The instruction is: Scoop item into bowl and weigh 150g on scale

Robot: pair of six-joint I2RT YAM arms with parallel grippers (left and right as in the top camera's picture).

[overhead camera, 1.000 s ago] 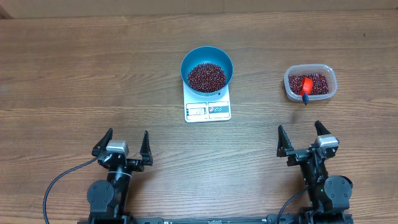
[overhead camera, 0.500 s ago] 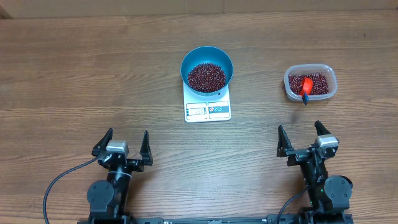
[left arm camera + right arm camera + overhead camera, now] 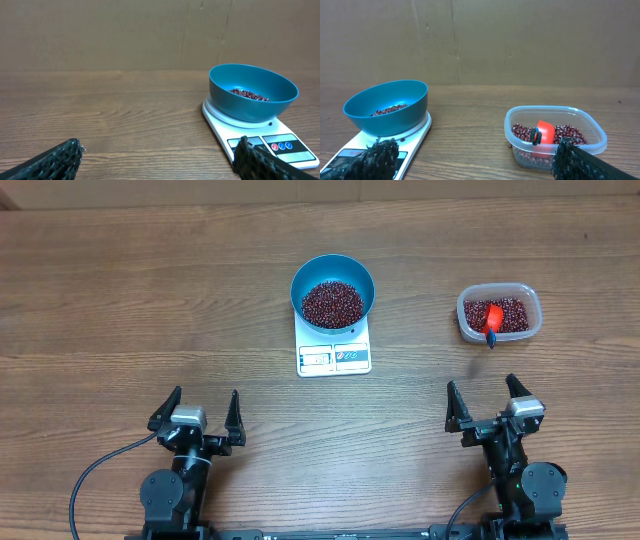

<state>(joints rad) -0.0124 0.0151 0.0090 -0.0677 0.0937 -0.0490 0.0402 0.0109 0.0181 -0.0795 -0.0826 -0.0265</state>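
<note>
A: Left gripper (image 3: 205, 405)?
B: Near edge of desk (image 3: 100, 300), jaws apart, empty.
A: Beans (image 3: 333, 302)?
B: Heaped in bowl (image 3: 305, 272) atop scale (image 3: 334, 357), mid-desk; more in clear tub (image 3: 468, 328) with red scoop (image 3: 492, 314), toward right edge. Right gripper (image 3: 481, 395): jaws apart, empty.

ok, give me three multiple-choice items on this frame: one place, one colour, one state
1. The bowl sits: A on the scale; B on a tray; C on a shelf.
2. The scoop in the tub is: A green; B white; C orange-red.
3. The left pincer and right pincer are: A shut on the scoop; B open and empty; C shut on the bowl.
Answers: 1 A, the overhead view shows it on the scale's platform. 2 C, its orange-red body lies among the beans. 3 B, both sets of fingers stand spread, nothing between them.
</note>
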